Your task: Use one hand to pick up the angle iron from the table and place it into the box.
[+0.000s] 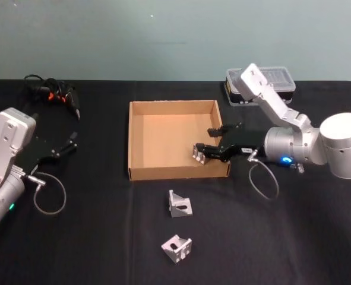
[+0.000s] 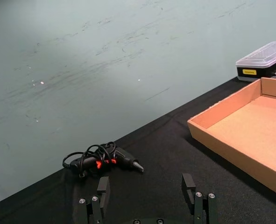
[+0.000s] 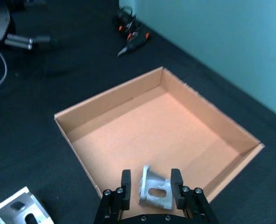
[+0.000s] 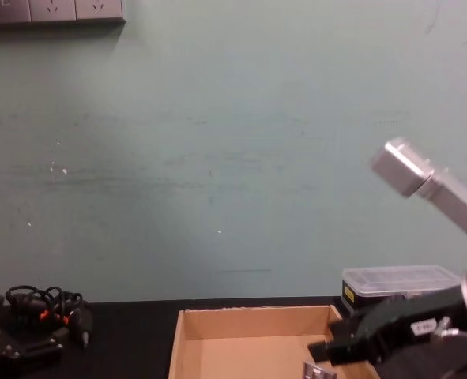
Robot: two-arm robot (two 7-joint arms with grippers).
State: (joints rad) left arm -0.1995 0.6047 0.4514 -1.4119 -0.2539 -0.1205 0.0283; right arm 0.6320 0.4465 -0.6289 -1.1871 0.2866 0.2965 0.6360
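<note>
1. The table (image 1: 318, 237) spreads black under everything, and the box (image 1: 175, 173) sits at its middle.
2. The right gripper (image 3: 151, 182) reaches in from the right over the box's near-right corner, opening around the angle iron (image 3: 154, 192).
3. The left gripper (image 2: 145, 186) is parked at the left, fingers apart and holding nothing.
4. The released angle iron is just inside the near wall, with bare cardboard floor beneath it and stretching far-left. Withdrawing the gripper looks sufficient.
5. A second angle iron (image 1: 180, 203) and a third angle iron (image 1: 176, 247) lie on the table, nearer than the box.
</note>
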